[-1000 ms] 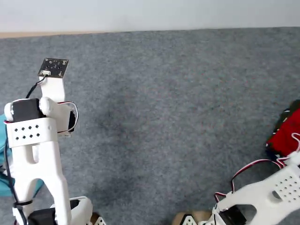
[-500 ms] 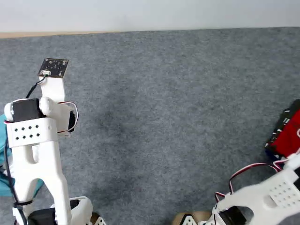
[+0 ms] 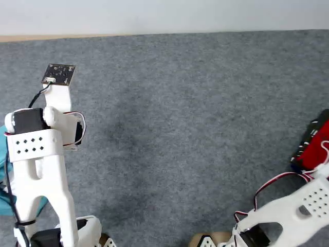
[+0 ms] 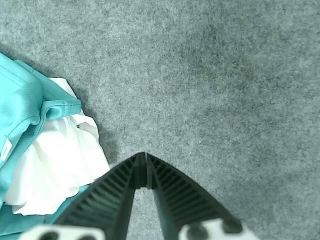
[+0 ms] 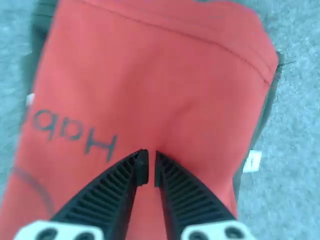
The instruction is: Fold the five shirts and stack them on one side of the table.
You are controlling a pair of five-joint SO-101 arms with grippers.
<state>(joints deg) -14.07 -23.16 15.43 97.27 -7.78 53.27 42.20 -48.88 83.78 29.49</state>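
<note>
A red shirt (image 5: 150, 85) with dark lettering lies folded on a darker garment (image 5: 267, 107), and my right gripper (image 5: 148, 163) hangs just over its middle, fingers shut with only a sliver between them. From above, the same red shirt (image 3: 320, 144) sits at the table's right edge beside the right arm (image 3: 303, 208). My left gripper (image 4: 145, 161) is shut and empty over bare grey felt. Close beside it lie a teal shirt (image 4: 20, 107) and a white shirt (image 4: 55, 160) in a loose heap. The teal shirt (image 3: 4, 198) peeks out behind the left arm (image 3: 38, 154).
Grey felt (image 3: 190, 113) covers the table, with wide open room in the middle and at the back. A pale wall strip (image 3: 164, 15) runs along the far edge. Both arm bases stand at the near edge.
The right arm rose and shifted slightly. The red shirt's visible part shifted a little toward the right edge. The left arm stayed still.
</note>
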